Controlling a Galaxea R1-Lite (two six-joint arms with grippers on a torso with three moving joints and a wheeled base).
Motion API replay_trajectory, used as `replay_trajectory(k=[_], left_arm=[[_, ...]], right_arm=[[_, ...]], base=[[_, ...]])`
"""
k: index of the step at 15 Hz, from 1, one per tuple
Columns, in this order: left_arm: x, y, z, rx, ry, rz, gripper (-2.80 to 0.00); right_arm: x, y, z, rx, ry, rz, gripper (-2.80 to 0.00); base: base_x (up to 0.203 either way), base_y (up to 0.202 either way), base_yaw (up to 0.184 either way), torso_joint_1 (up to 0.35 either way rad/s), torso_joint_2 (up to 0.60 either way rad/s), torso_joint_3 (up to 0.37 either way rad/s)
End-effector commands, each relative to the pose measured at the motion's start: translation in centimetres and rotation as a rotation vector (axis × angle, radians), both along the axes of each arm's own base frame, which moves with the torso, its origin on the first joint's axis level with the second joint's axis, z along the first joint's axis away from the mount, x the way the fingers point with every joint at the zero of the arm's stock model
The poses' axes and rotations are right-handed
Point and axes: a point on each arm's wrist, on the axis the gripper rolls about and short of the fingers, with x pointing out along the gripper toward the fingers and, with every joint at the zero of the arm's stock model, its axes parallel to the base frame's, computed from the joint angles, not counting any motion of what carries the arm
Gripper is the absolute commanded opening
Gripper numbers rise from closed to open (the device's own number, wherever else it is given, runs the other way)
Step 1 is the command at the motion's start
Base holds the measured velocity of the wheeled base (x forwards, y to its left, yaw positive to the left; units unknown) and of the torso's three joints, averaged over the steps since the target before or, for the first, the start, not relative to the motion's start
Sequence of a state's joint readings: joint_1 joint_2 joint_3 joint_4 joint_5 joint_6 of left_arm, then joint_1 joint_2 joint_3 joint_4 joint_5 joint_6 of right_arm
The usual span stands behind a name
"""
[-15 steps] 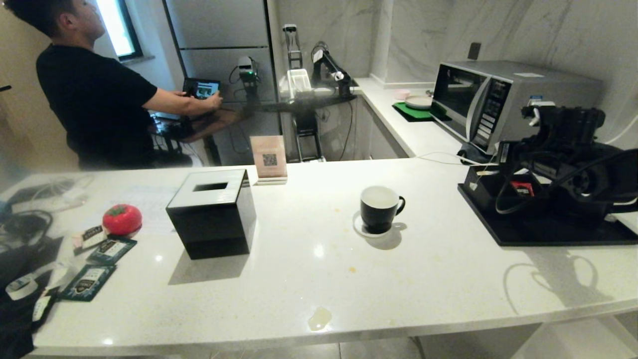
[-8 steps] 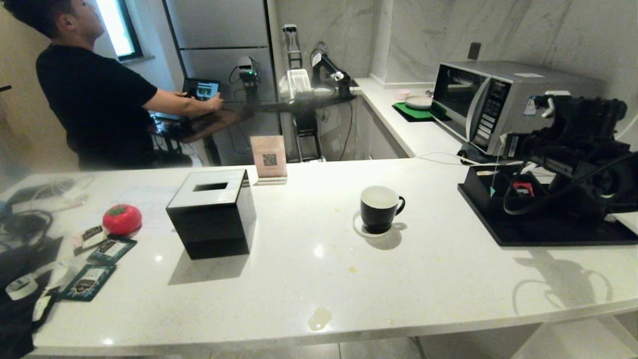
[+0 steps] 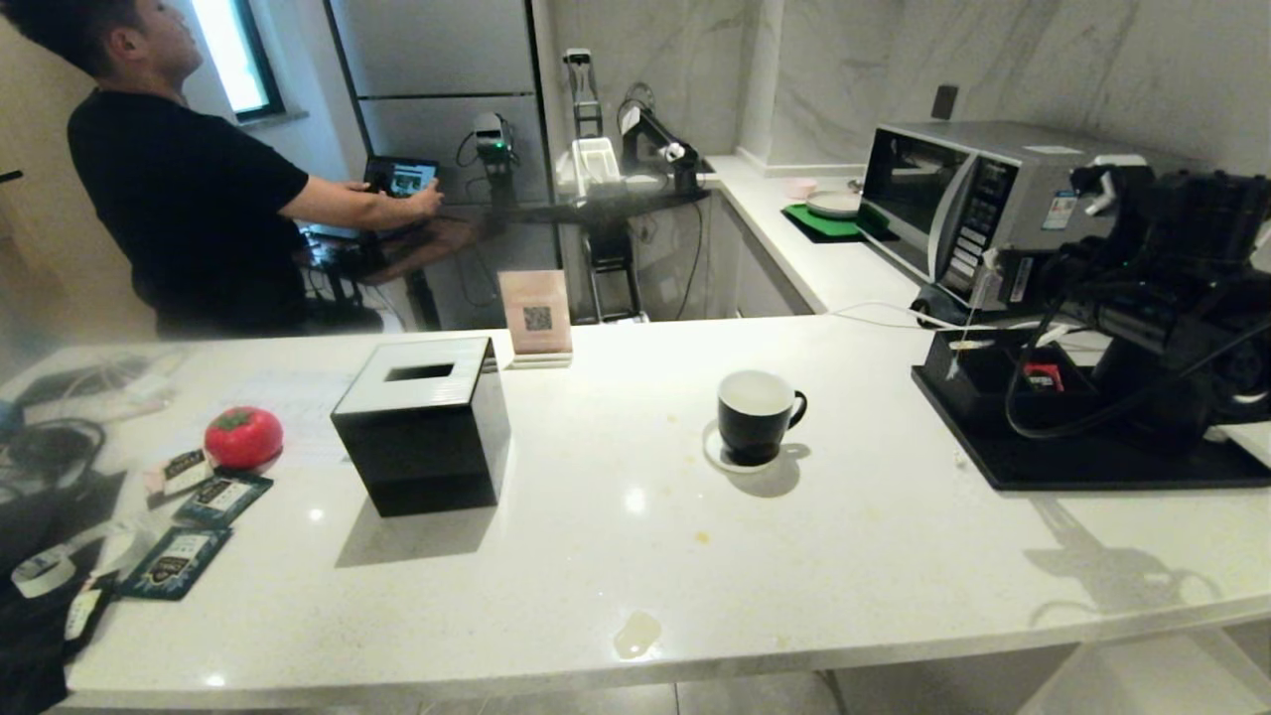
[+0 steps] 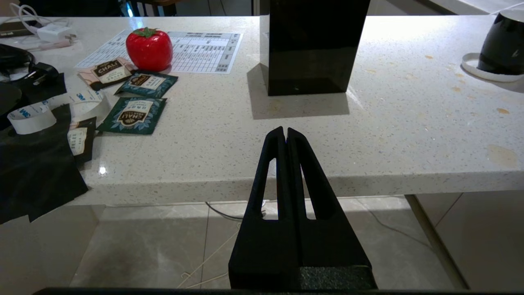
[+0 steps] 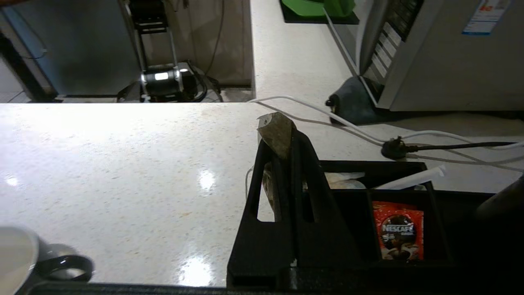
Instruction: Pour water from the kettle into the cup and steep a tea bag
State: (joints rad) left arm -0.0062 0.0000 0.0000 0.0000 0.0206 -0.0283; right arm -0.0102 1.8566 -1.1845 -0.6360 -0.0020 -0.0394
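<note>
The black cup (image 3: 755, 415) with a white inside stands on a white coaster mid-counter; it also shows in the left wrist view (image 4: 504, 44) and the right wrist view (image 5: 14, 256). To its right, my right gripper (image 5: 287, 139) hangs above the left end of a black tray (image 3: 1082, 462), shut on a brownish tea bag (image 5: 277, 132) whose string dangles below. My left gripper (image 4: 285, 132) is shut and empty, parked low in front of the counter edge. The kettle is out of view.
A black tissue box (image 3: 422, 427), a red tomato-shaped thing (image 3: 243, 435) and tea sachets (image 3: 179, 561) lie on the left. A microwave (image 3: 993, 199) stands behind the tray, with white cables (image 5: 327, 116). The tray holds a red sachet (image 5: 399, 229). A person (image 3: 189, 189) stands far left.
My right arm has risen and drawn back toward the right over the tray, carrying the tea bag up with it. The left arm and the cup have not moved.
</note>
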Motion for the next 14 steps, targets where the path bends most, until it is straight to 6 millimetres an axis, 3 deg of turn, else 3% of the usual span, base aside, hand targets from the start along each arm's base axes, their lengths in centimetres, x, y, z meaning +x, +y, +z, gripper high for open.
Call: replay_trajectory(k=[1,5,14], left_arm=[[0.0,0.0,0.0,-0.001,0.002,0.001,-2.8],[0.0,0.0,0.0,-0.001,0.002,0.001,-2.8],[0.0,0.0,0.0,-0.001,0.002,0.001,-2.8]], right_arm=[[-1.3,1.1,0.7,0.0,-0.014,0.031,-2.8],[-2.7,2.7,0.9,0.0,-0.017,0.076,-2.8],[-3.5,6.0,2.0,0.006,-0.088,0.173,-2.8]], base=[[0.0,0.0,0.0,0.0,0.0,0.0],[0.0,0.0,0.0,0.0,0.0,0.0],[0.0,0.0,0.0,0.0,0.0,0.0]])
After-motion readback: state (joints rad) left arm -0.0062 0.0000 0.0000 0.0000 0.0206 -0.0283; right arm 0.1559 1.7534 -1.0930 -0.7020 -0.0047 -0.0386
